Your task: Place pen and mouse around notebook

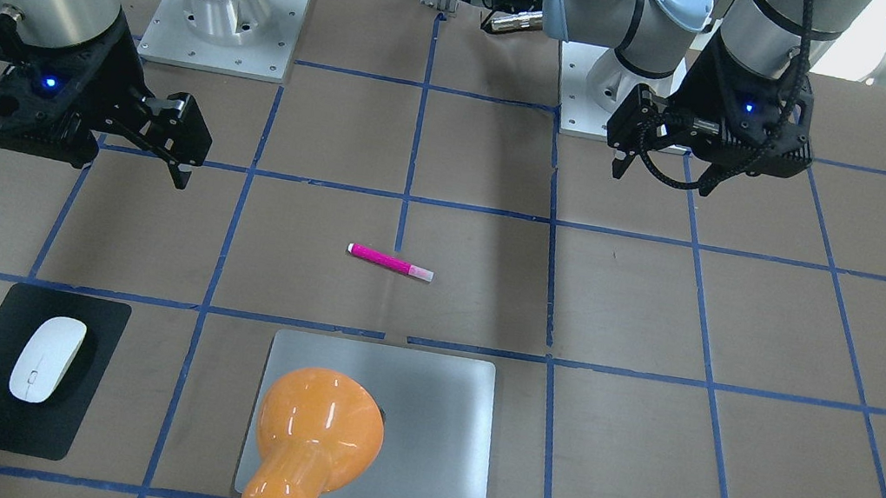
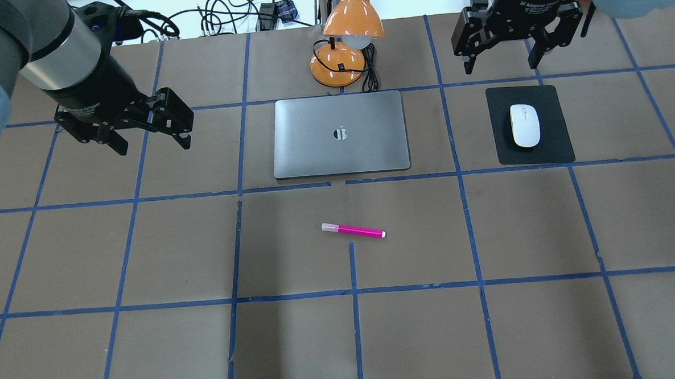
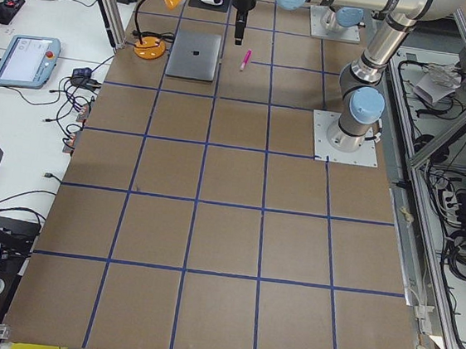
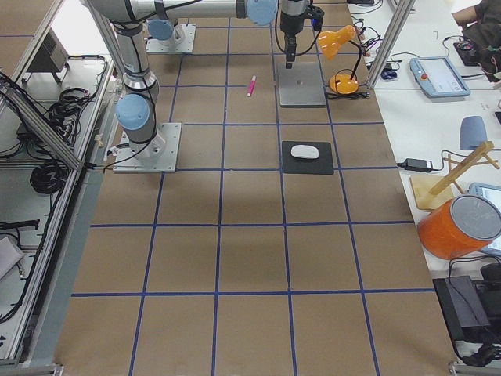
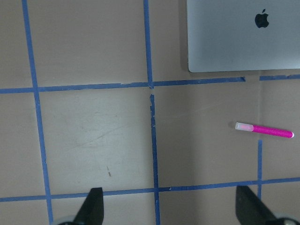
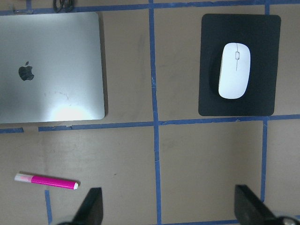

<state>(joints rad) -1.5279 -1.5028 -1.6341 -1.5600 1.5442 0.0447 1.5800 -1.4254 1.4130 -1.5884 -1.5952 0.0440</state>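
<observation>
**Status: both grippers open, pen and mouse not gripped**

**Grippers.** The left gripper [image 2: 153,141] and right gripper [image 2: 502,62] both hang above the bench [image 2: 150,334]. Their jaws are spread wide and hold nothing.

**Pen.** The pen [image 2: 353,230] has a slim magenta barrel with a pale translucent cap on one end and a small white tip on the other. It lies flat on the bench between the two grippers, nearer the robot than either, and is well apart from both.

**Mouse.** The mouse [image 2: 524,125] is a glossy white oval. It rests on a black mat [image 2: 504,148], just beyond the right gripper.

**Notebook.** The notebook [image 2: 312,139] is a silver-grey slab with rounded corners, lying closed. It is farther from the robot than the left gripper, on that gripper's right.

**Markings.**
- An apple-shaped logo sits at the centre of the lid.
- The print on the right wrist reads "2F Adaptive"; the rest is unclear.

**Other.** An orange lamp [image 2: 352,12] stands beyond the notebook.
</observation>
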